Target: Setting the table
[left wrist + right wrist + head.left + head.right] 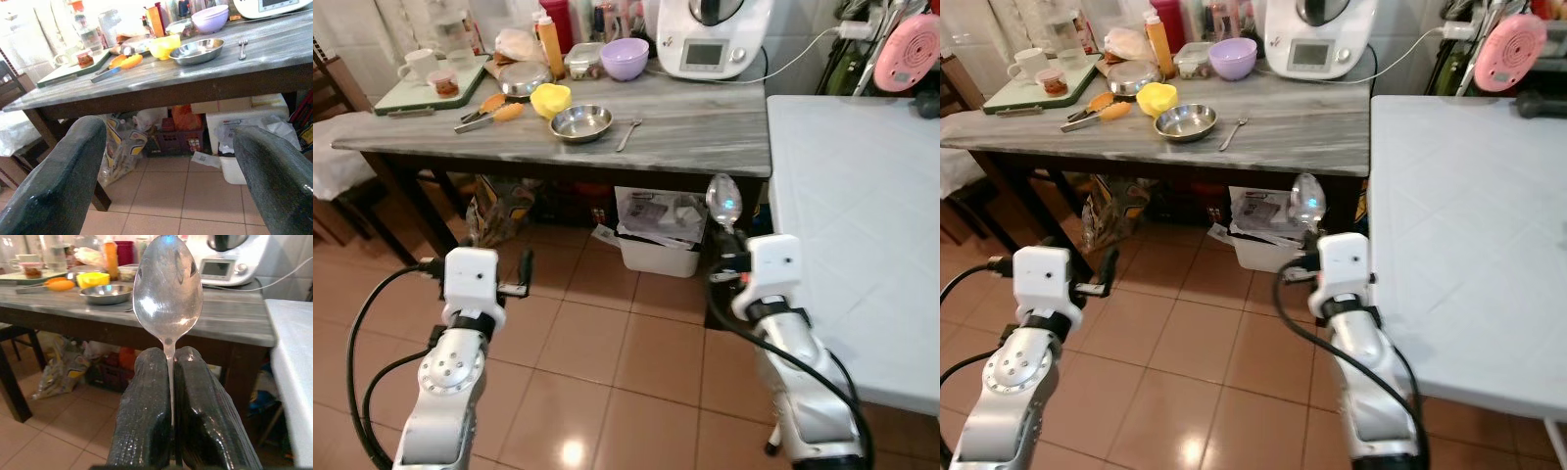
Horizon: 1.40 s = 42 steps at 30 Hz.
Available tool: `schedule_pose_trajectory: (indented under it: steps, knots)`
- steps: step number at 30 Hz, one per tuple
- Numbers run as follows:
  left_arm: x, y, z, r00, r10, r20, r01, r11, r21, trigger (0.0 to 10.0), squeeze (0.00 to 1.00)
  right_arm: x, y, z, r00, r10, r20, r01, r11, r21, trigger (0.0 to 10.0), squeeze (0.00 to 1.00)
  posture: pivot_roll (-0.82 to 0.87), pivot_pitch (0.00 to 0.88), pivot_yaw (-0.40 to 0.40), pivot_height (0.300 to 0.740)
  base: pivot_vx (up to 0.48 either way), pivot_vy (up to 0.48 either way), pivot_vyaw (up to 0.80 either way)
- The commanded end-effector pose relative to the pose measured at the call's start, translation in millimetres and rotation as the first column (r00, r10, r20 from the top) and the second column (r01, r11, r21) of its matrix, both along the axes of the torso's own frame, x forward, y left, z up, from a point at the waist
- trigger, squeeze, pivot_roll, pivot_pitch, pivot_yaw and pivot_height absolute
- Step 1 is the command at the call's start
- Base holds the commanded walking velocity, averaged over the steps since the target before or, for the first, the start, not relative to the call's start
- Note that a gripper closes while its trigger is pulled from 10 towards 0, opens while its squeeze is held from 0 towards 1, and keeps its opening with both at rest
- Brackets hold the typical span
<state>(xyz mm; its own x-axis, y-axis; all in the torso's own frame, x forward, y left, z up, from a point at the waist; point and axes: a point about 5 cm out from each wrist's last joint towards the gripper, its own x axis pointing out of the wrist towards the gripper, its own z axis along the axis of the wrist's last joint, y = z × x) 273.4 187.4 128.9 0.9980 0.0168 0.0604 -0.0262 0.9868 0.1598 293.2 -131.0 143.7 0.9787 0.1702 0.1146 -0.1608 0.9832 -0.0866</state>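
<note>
The right gripper [168, 367] had its jaws clamped together on the handle of a spoon [167, 293]. The bowl of the spoon stood upright above the jaws, over the tiled floor [597, 343], just beside the white table [862, 225]. The left gripper [171, 161] hung with its jaws wide apart and held nothing. On the grey bench [705, 127] lay a steel bowl [580, 122] and a fork [628, 133].

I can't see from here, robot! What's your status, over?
Right gripper shut on spoon, bowl up, over the floor. Left gripper open, holding nothing. Fork and steel bowl on grey table. White table at right, beside the spoon.
</note>
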Motion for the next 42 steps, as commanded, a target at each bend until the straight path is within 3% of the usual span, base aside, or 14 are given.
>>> schedule_pose_trajectory:
  steps: [1, 11, 17, 23, 32, 42]
  knots:
    - [-2.8, -1.0, -2.8, 1.000, 0.004, -0.014, -0.004, 1.000, -0.001, 10.0, 0.00, 0.5, -5.1, 2.5, 1.000, -0.017, 0.006, 0.017, 1.000, -0.001, 10.0, 0.00, -0.14, 0.061, 0.122, 0.740, 0.000, 0.480, 0.00]
    - [-1.9, -2.8, -2.1, 1.000, 0.008, -0.008, -0.008, 1.000, -0.004, 10.0, 0.00, 1.4, -4.8, 2.9, 1.000, -0.020, 0.012, 0.020, 1.000, -0.002, 10.0, 0.00, -0.13, 0.057, 0.122, 0.740, 0.000, 0.480, 0.00]
    - [-5.5, -9.2, 1.4, 0.998, -0.054, 0.016, 0.055, 0.997, -0.047, 10.0, 0.00, 1.8, -8.1, 3.8, 0.999, -0.033, 0.017, 0.034, 0.999, -0.012, 10.0, 0.00, -0.14, 0.060, 0.127, 0.740, 0.000, 0.000, 0.00]
    - [-10.1, -12.4, -0.8, 0.999, -0.036, 0.010, 0.037, 0.997, -0.070, 10.0, 0.00, 2.9, -10.1, 4.2, 0.999, -0.043, 0.017, 0.044, 0.999, -0.013, 10.0, 0.00, -0.14, 0.060, 0.125, 0.740, 0.000, 0.000, 0.00]
    - [-6.8, -13.9, 3.7, 0.998, -0.048, 0.026, 0.050, 0.995, -0.081, 10.0, 0.00, 5.6, -8.9, 5.2, 0.999, -0.041, 0.021, 0.041, 0.999, -0.012, 10.0, 0.00, -0.13, 0.057, 0.124, 0.740, 0.000, 0.000, -0.51]
    - [-9.0, -23.2, 5.1, 0.991, -0.124, 0.041, 0.128, 0.985, -0.118, 10.0, 0.00, 4.7, -10.9, 5.7, 0.998, -0.052, 0.024, 0.052, 0.998, -0.019, 10.0, 0.00, -0.14, 0.061, 0.126, 0.740, 0.000, 0.000, 0.00]
